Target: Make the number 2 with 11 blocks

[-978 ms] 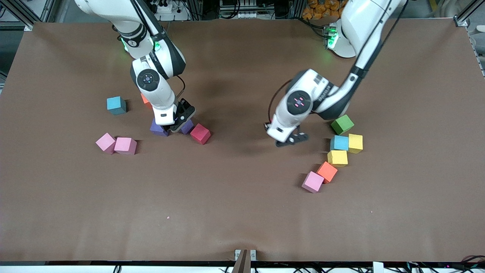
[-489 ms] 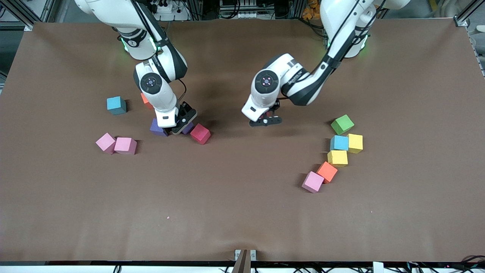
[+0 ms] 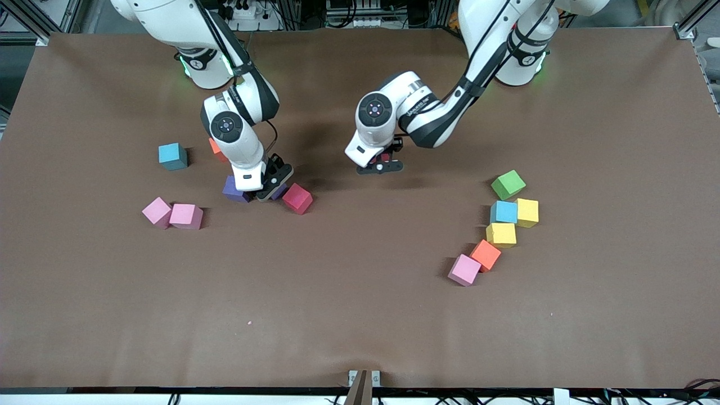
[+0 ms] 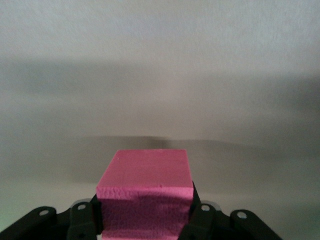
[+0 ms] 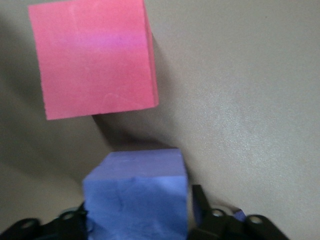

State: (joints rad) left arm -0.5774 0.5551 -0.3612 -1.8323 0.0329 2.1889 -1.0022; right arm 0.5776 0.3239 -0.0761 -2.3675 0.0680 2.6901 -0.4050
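Blocks are scattered, no 2 formed. The left gripper [image 3: 381, 166] hangs over mid-table, clamped on a red block [image 4: 145, 192]. The right gripper [image 3: 269, 190] is down on a purple block [image 5: 136, 197], fingers around it, another purple block [image 3: 233, 189] and a red one [image 3: 297, 198] beside it.

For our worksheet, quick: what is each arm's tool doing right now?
Left tool: shut on a red block, up over bare table.
Right tool: fingers around a purple block on the table, beside another red block.
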